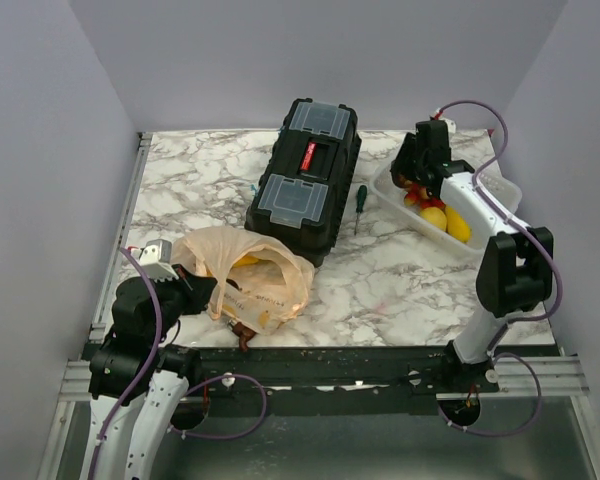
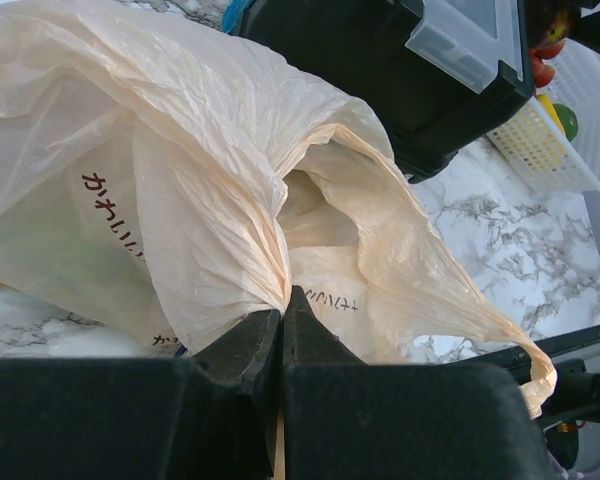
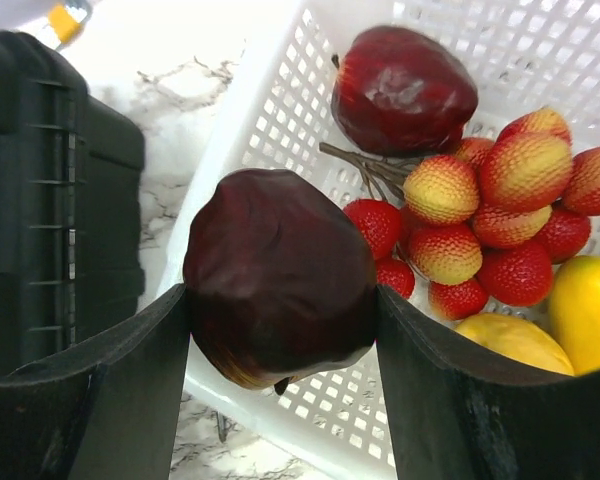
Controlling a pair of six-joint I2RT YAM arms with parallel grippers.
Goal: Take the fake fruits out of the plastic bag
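- The left claw is shut tight on a fold of the bag near its rim. Judging by the creases running to that pinch, it is there to pin the bag down and keep the mouth open for the other arm.
- The bag lies on the counter to the near-left of the toolbox, its far edge about touching the toolbox's near corner.
- From above, something yellow-orange shows inside the bag, so at least one of the fruits probably remains there. How many I cannot tell, as the left wrist view into the opening shows only crinkled film.
- The right claw grips a dark fruit, its two fingers spread wide against the fruit's sides. It hangs above the rim of the basket on the toolbox side, which looks like a carry just short of the drop.
- The basket stands right of the toolbox, well apart from the bag, and serves as the drop-off place.
- In the basket are a dark red apple, a red-yellow grape cluster beside it, and two yellow fruits nearer the claw.
- A screwdriver lies on the counter between the toolbox and the basket, untouched and no part of the job.
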